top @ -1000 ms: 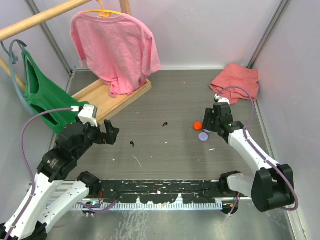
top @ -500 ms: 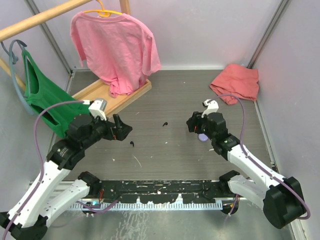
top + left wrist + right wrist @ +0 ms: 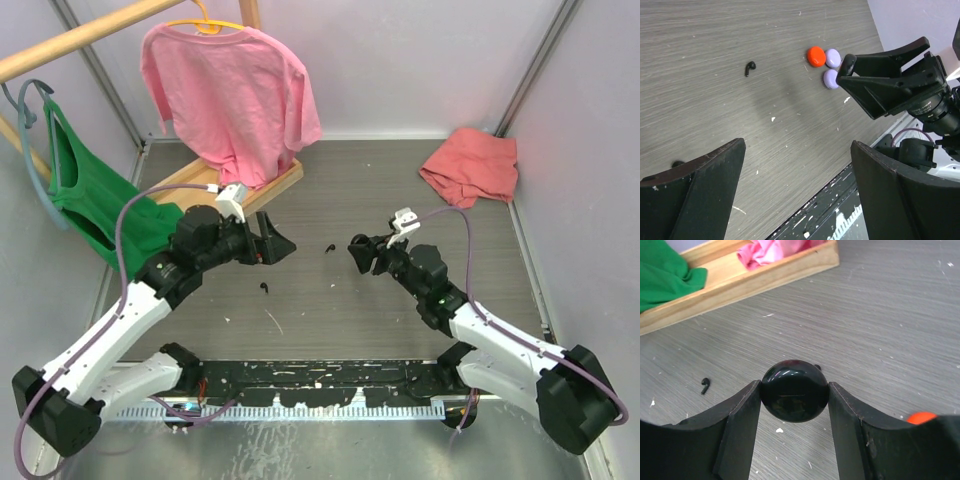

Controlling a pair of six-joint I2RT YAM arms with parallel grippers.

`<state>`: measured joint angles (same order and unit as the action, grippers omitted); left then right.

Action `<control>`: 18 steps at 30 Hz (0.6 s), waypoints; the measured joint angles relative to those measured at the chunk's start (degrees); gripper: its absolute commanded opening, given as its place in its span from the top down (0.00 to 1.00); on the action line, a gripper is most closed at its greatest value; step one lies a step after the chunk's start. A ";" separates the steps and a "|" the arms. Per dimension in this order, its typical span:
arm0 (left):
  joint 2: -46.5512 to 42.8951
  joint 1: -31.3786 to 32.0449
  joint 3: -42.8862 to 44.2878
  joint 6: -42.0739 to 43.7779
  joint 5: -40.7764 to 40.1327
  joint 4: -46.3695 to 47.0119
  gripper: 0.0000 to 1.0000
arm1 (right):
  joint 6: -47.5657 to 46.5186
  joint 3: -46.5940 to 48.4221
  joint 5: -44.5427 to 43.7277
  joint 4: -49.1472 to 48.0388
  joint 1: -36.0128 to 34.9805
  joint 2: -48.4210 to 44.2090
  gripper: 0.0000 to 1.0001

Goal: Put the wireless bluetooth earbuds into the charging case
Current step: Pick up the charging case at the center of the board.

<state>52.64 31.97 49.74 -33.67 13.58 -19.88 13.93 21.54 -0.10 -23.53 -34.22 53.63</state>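
My right gripper (image 3: 794,388) is shut on a glossy black round charging case (image 3: 794,390) and holds it above the table. In the top view the right gripper (image 3: 360,254) is near the table's middle. One black earbud (image 3: 328,249) lies just left of it, and peeks out behind the case (image 3: 817,367). A second black earbud (image 3: 264,289) lies further left, also in the right wrist view (image 3: 705,385). My left gripper (image 3: 276,246) is open and empty above the table (image 3: 797,145), between the two earbuds (image 3: 749,68) (image 3: 677,163). No lilac or orange-red earbuds show.
An orange round case (image 3: 815,56) and two lilac round cases (image 3: 832,58) (image 3: 830,78) lie together behind the right gripper. A wooden rack base (image 3: 215,195) with a pink shirt (image 3: 230,90) and a green garment (image 3: 95,200) stands at back left. A red cloth (image 3: 472,165) lies at back right.
Both arms have swung in toward the table's middle. The right gripper moved left, away from the orange and lilac cases. The left gripper moved right and forward.
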 measured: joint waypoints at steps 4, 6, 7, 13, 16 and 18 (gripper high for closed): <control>3.43 2.21 0.02 -1.09 0.37 2.97 0.18 | -2.21 -0.87 0.90 -4.31 -2.93 0.00 0.55; 4.98 3.52 0.02 -1.51 0.31 4.35 0.19 | -3.58 -0.92 1.22 -6.08 -4.35 0.00 0.55; 5.55 4.02 0.02 -1.55 0.28 4.74 0.20 | -4.31 -0.94 1.33 -6.88 -5.05 0.00 0.55; 9.79 7.37 0.52 -1.88 0.13 7.21 0.29 | -8.96 -1.57 1.70 -10.99 -9.68 0.04 0.55; 10.54 8.44 0.94 -1.97 0.13 7.93 0.34 | -11.02 -1.62 1.70 -12.15 -11.69 0.44 0.55; 10.58 9.18 1.01 -2.08 0.02 8.74 0.37 | -12.20 -1.62 1.66 -12.74 -12.87 0.79 0.55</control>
<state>63.22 41.15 50.74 -35.75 13.61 -11.14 1.74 19.92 1.56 -36.27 -47.09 54.41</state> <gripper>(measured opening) 0.666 0.583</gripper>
